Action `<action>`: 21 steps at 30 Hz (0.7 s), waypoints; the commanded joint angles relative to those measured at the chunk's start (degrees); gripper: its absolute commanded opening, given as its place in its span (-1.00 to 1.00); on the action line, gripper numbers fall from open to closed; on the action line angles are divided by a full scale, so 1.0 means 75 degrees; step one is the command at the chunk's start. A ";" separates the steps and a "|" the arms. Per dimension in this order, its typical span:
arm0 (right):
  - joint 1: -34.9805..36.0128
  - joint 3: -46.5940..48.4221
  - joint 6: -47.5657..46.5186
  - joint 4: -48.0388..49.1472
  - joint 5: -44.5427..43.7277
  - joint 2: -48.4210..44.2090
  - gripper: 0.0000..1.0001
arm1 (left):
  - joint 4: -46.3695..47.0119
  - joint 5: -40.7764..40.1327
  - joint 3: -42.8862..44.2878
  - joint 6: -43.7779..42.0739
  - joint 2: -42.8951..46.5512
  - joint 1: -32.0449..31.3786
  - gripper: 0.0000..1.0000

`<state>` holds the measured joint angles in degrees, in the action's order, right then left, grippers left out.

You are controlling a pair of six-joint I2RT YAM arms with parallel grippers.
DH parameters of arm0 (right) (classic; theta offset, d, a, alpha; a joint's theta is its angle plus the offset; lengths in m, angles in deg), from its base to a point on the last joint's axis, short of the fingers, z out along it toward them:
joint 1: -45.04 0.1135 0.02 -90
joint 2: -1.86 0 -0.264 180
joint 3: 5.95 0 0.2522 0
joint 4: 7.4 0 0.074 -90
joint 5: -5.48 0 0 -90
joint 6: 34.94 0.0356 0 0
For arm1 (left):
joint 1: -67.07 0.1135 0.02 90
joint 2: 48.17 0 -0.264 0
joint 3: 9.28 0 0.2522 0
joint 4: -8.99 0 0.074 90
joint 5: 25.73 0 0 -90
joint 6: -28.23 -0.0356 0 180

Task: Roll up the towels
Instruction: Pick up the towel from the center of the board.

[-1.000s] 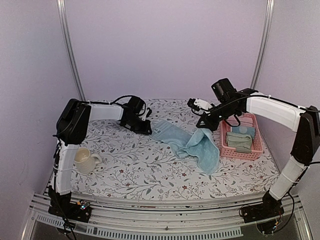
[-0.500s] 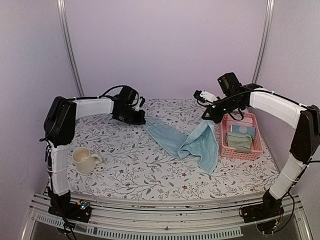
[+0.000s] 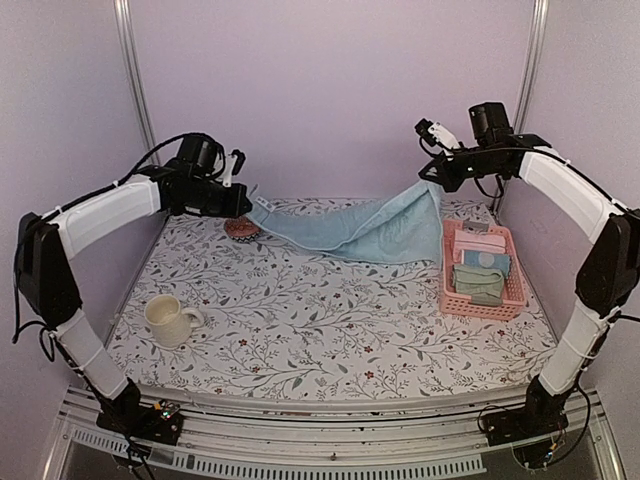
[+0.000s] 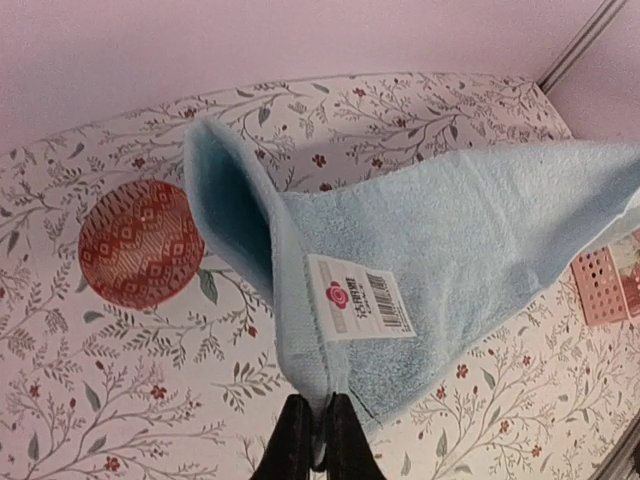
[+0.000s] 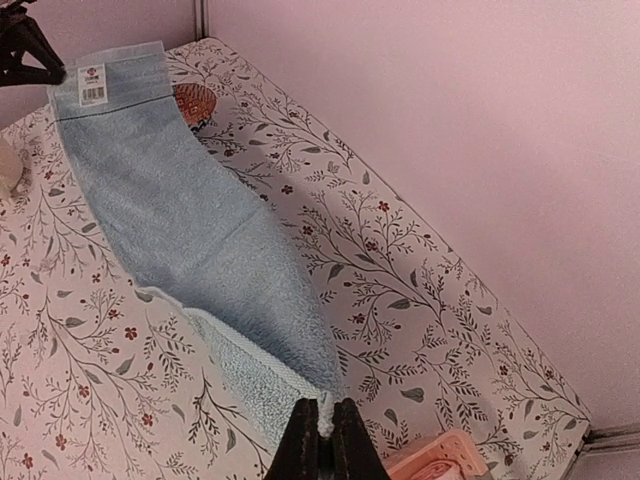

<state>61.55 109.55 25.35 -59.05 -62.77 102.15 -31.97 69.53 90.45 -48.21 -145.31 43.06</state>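
Observation:
A light blue towel [image 3: 345,228] hangs stretched in the air between both grippers, sagging toward the back of the table. My left gripper [image 3: 243,205] is shut on its left corner, close to the white barcode label [image 4: 360,296]; the pinch shows in the left wrist view [image 4: 318,425]. My right gripper [image 3: 432,176] is shut on the opposite corner, seen in the right wrist view [image 5: 322,425]. The towel also fills the left wrist view [image 4: 460,240] and the right wrist view [image 5: 190,220].
A pink basket [image 3: 510,290] at the right holds folded green and pink cloths [image 3: 480,278]. A cream mug [image 3: 170,320] stands near the front left. A red patterned bowl [image 3: 240,228] sits at the back left, under the towel's left end, also in the left wrist view [image 4: 140,243].
Both grippers have lifted and pulled apart toward the back corners. The towel, crumpled on the table before, is now raised and stretched between them. The red bowl has come into view.

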 commanded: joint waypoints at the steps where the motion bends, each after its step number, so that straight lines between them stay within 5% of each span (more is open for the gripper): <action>1: 0.0025 -0.0438 0.0169 0.0151 0.0468 -0.0287 -0.94 | -0.1335 0.0809 -0.0955 0.0576 0.0783 -0.0085 -1.00; 4: -0.0011 -0.1259 0.0012 0.0146 0.0407 -0.0131 -0.95 | -0.1471 0.1758 -0.2153 0.0662 0.0868 -0.0263 -0.92; 8: -0.0159 -0.1631 0.0197 0.0208 0.0483 0.0244 -0.95 | -0.1594 0.1546 -0.3108 0.0416 0.0937 -0.0639 -0.70; 21: -0.0549 -0.0357 0.0798 0.0048 0.0939 0.1696 -0.93 | -0.2332 0.0107 -0.2599 -0.1209 0.0083 -0.1682 -0.49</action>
<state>57.34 105.11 29.74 -58.16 -58.79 113.39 -44.54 74.19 69.56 -52.84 -140.81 33.29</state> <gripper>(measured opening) 0.047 0.250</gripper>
